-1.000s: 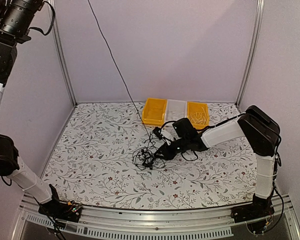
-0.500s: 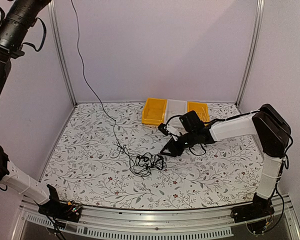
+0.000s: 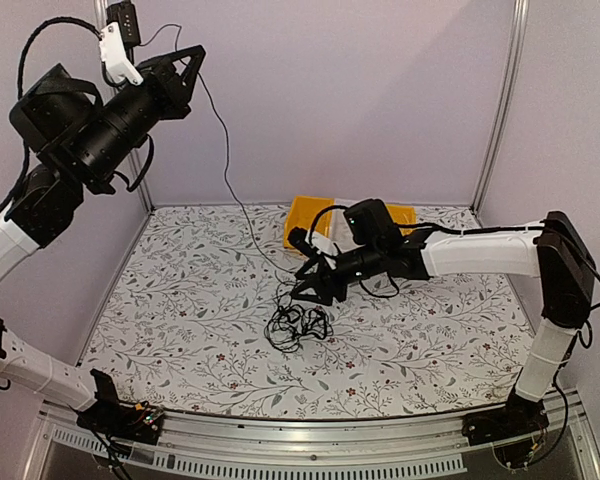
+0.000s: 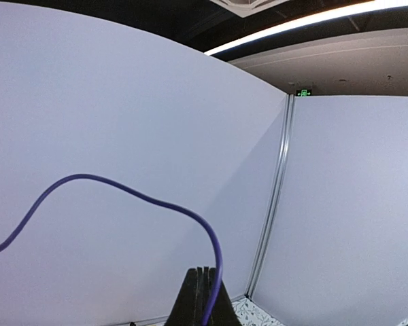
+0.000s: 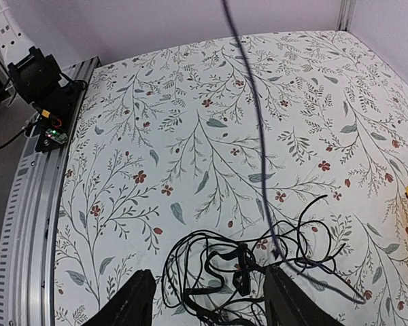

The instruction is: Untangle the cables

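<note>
The cables form a black wiry clump (image 3: 296, 325) on the floral table top (image 3: 180, 300). One thin strand (image 3: 227, 175) rises from it to my left gripper (image 3: 188, 62), held high at the back left. In the left wrist view that gripper (image 4: 205, 272) is shut on the strand (image 4: 122, 187). My right gripper (image 3: 300, 291) hovers low over the clump's far edge. In the right wrist view its fingers (image 5: 139, 299) are spread wide, with the clump (image 5: 241, 272) lying between them, untouched. The slack strand (image 5: 251, 102) crosses that view upward.
A yellow bin (image 3: 305, 218) and another yellow bin (image 3: 405, 212) stand at the back of the table behind my right arm. Lilac walls and metal posts (image 3: 500, 100) close the back and sides. The left arm's base (image 5: 44, 88) sits on the near rail.
My left arm has swung into view, carrying the strand down and to the right. My right gripper has moved left and now hangs over the clump. The clump has shifted slightly.
</note>
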